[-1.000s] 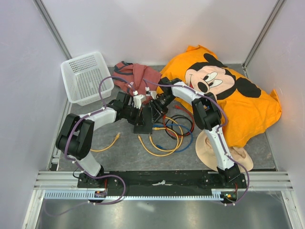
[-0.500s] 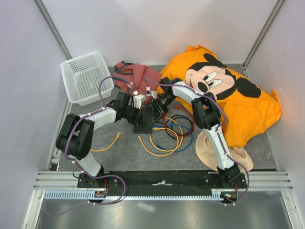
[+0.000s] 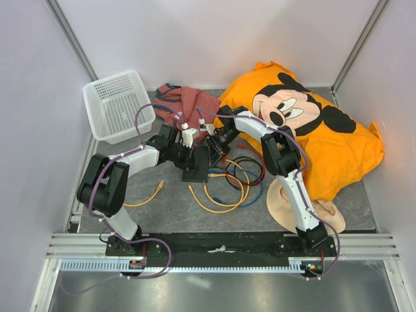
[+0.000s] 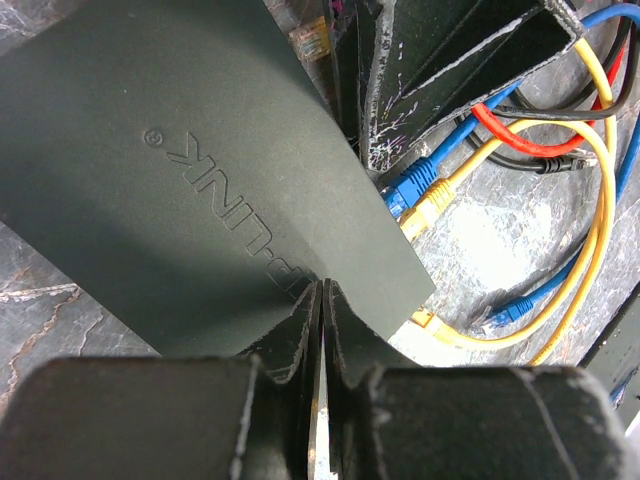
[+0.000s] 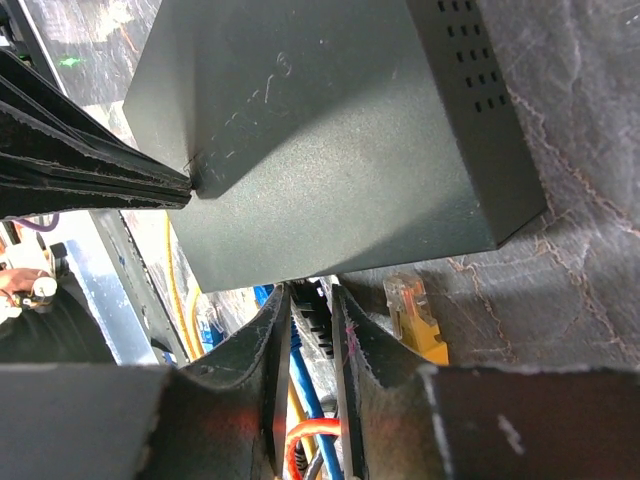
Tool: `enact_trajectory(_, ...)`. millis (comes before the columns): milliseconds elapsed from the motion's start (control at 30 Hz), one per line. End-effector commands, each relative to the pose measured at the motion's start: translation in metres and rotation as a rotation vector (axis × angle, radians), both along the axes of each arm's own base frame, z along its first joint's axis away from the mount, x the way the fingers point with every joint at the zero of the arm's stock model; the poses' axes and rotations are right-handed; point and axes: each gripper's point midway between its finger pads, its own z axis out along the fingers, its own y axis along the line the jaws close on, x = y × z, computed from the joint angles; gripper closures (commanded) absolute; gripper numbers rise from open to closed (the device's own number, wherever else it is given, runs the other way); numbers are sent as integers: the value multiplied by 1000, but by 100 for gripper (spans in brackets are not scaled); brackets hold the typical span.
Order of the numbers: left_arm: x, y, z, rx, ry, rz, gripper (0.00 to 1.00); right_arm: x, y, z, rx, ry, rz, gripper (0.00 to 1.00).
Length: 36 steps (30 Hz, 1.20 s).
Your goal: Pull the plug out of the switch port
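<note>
At table centre the switch (image 3: 196,171) is seen lying flat between the two arms, with a cable tangle (image 3: 229,187) just to its right. At far left a white basket (image 3: 117,104) is set upright, its perforated floor exposed to the overhead camera, well apart from both grippers.

Jaws of the left gripper (image 4: 321,305) are almost fully closed, with their tips resting on top of the switch. This is confirmed by the right wrist view, where the same fingers are seen from the side on the switch lid.

Jaws of the right gripper (image 5: 310,296) stand a narrow gap apart at the switch's edge, with a black plug between them. Whether it is actually clamped cannot be told.

Left wrist view only:
- Embossed lettering is seen on the switch lid.
- A blue plug (image 4: 408,188) and a yellow plug (image 4: 428,212) are seen side by side, just beside the switch edge and under the right fingers. Seating in a port cannot be judged.

Right wrist view adds:
- Vent holes are seen on the switch's side wall.
- A clear-tipped plug (image 5: 412,312) is seen lying on the table just beside the right finger.

Overhead only:
- Orange Mickey Mouse fabric (image 3: 318,140) is spread at right.
- A reddish garment (image 3: 188,104) is seen behind the grippers.
- A beige item (image 3: 302,207) is seen by the right arm.
- A loose yellow cable (image 3: 151,194) is seen left of the switch.
</note>
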Motion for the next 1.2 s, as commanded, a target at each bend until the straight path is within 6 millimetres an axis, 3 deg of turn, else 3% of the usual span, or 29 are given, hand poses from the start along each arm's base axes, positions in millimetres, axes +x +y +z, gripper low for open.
enact_trajectory(0,0,9,-14,55,20,8,90,6,-7,-34,-106,-80,37,74)
enact_trajectory(233,0,9,-14,56,22,10,90,9,-15,-42,-169,-112,38,90)
enact_trajectory(467,0,9,-13,56,20,10,89,10,-25,-50,-221,-133,45,99)
enact_trajectory(633,1,9,-14,58,20,8,89,14,-35,-57,-275,-162,50,100)
enact_trajectory(933,1,8,-14,58,22,9,89,-13,-64,-80,-337,-66,97,100)
enact_trajectory(1167,1,8,-15,62,25,10,89,-16,-88,-97,-379,-11,97,100)
